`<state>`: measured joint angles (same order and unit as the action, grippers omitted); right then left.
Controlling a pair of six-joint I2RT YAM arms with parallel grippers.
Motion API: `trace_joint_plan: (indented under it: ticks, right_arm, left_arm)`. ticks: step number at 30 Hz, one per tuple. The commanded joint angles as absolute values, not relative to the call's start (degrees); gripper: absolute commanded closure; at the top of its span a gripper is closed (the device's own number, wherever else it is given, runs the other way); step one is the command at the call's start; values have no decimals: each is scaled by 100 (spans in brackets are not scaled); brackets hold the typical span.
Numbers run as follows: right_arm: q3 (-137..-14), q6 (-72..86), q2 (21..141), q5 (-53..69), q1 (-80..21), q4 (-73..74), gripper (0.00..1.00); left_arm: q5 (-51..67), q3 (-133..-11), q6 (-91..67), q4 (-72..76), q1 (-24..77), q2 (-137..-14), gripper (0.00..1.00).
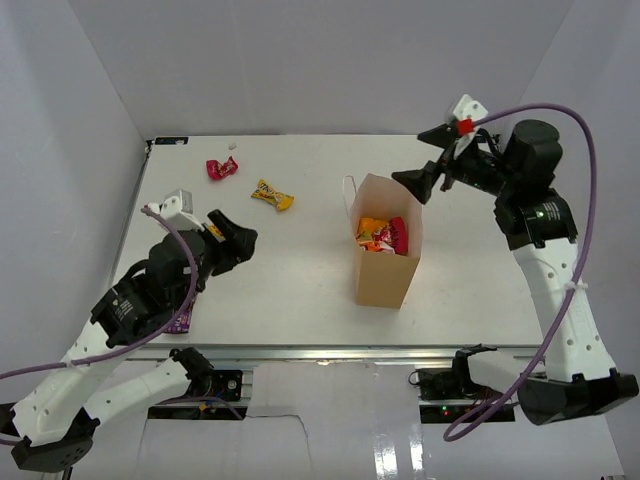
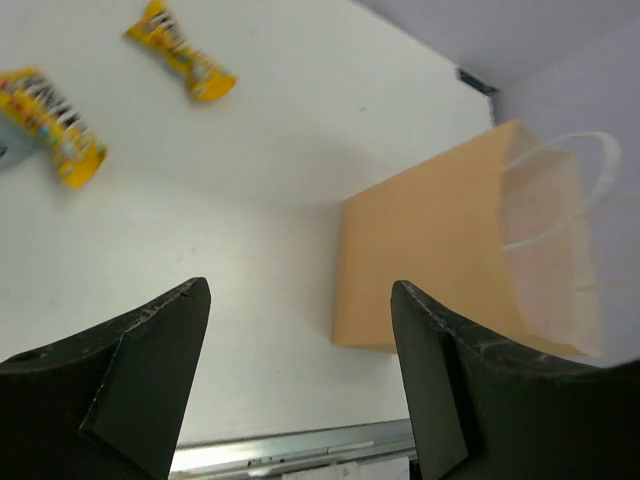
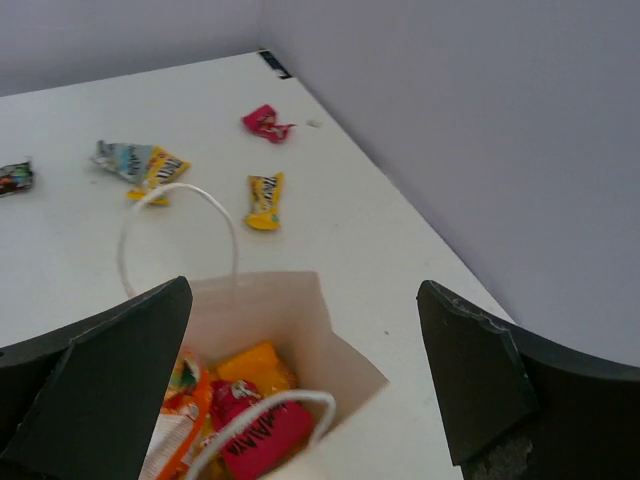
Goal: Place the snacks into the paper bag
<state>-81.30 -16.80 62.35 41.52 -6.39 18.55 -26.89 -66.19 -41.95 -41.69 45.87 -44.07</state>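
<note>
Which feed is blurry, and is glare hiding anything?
Left wrist view: paper bag smeared at top and handles, left yellow packet soft. Right wrist view: red packet in the bag clear. Top view: crisp; glare only on the glossy surface below the table.

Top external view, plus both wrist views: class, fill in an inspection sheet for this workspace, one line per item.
Surface: white table, no spills seen.
Job's things: paper bag upright, packets inside; pink-red packet and yellow packet loose outside; purple packet partly under left arm.
Clutter: small white scrap near far edge.
Grippers: left tool open, empty; right tool open, empty, raised by bag's mouth.
Cables: purple cable along each arm.
Surroundings: plain white walls.
</note>
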Motion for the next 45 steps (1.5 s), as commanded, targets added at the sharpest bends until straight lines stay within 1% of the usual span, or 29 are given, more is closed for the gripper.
trace_joint_plan:
  ticks: [1, 2, 3, 5, 6, 8, 11, 12, 13, 14, 15, 16, 17, 19, 21, 22, 26, 32, 37, 38, 39, 40, 41, 43, 44, 45]
  right_arm:
    - [-8822, -1863, 6696, 4070, -1431, 2206, 0]
    - [-9137, -1872, 6976, 4017, -1554, 2241, 0]
    - [-9280, -1881, 7109, 3860, -1799, 2276, 0]
    - [-9674, -1881, 7512, 3614, -2081, 2329, 0]
    - [-9790, -1837, 7636, 3491, -2153, 2381, 0]
    - [-10114, -1784, 7997, 3149, -2380, 2399, 0]
    - [-10694, -1767, 8603, 2761, -2697, 2671, 0]
    - [-11201, -1767, 8778, 2699, -2785, 2802, 0]
    - [-11441, -1706, 9111, 2681, -2856, 3021, 0]
    - [-11635, -1688, 9245, 2733, -2996, 3119, 0]
    - [-11811, -1644, 9333, 2742, -3067, 3155, 0]
    - [-11830, -1617, 9456, 2777, -3146, 3225, 0]
    - [-11821, -1652, 9483, 2769, -3312, 3252, 0]
    - [-11690, -1722, 9510, 2698, -3506, 3296, 0]
    - [-11454, -1731, 9475, 2689, -3673, 3296, 0]
    - [-11374, -1705, 9466, 2681, -3726, 3261, 0]
    - [-11084, -1573, 9440, 2567, -3753, 3234, 0]
    - [-10785, -1538, 9290, 2540, -3753, 3199, 0]
    - [-10653, -1512, 9211, 2549, -3762, 3164, 0]
    - [-10600, -1512, 9202, 2558, -3753, 3164, 0]
    - [-10582, -1503, 9176, 2558, -3753, 3155, 0]
    - [-10556, -1494, 9158, 2566, -3753, 3147, 0]
    - [-10521, -1494, 9132, 2558, -3753, 3146, 0]
    - [-10503, -1494, 9123, 2558, -3753, 3138, 0]
    - [-10503, -1494, 9106, 2558, -3753, 3138, 0]
    - [-10494, -1494, 9088, 2558, -3753, 3129, 0]
  left_arm:
    - [-3805, -6171, -6473, -6356, 4570, -4237, 16]
    - [-3962, -6100, -6947, -6685, 4570, -4193, 16]
    - [-4007, -5943, -7814, -7002, 4570, -4131, 15]
    - [-4095, -5828, -8338, -7592, 4570, -4157, 15]
    - [-4131, -5792, -8750, -7776, 4570, -4288, 13]
    - [-4175, -5748, -8824, -7998, 4553, -4490, 12]
    - [-4158, -5757, -8299, -7858, 4308, -4991, 11]
    - [-3940, -5739, -7940, -7544, 4107, -5114, 11]
    - [-3720, -5678, -7006, -7315, 3408, -5341, 11]
    - [-3439, -5617, -6439, -7051, 2949, -5422, 11]
    - [-2888, -5547, -5964, -6640, 2527, -5501, 11]
    - [-2691, -5459, -5228, -6488, 1783, -5641, 12]
    - [-2585, -5449, -5012, -6399, 1488, -5712, 12]
    - [-2347, -5502, -4582, -6188, 961, -6010, 13]
    - [-2460, -5546, -4579, -6179, 792, -6300, 14]
    - [-2478, -5589, -4544, -6179, 573, -6711, 14]
    - [-2663, -5783, -4763, -6460, 378, -7853, 14]
    - [-2409, -5748, -4430, -5881, 273, -8551, 14]
    - [-2417, -5792, -4403, -5810, 62, -9438, 16]
    - [-2417, -5792, -4395, -5766, 44, -9526, 18]
    - [-2400, -5783, -4360, -5740, 9, -9658, 23]
    - [-2356, -5748, -4333, -5696, 9, -9694, 34]
    - [-2286, -5739, -4307, -5617, 9, -9738, 41]
    - [-2198, -5669, -4254, -5581, -113, -9791, 60]
    - [-2136, -5652, -4237, -5538, -210, -9808, 74]
    - [-2075, -5651, -4236, -5528, -254, -9817, 76]
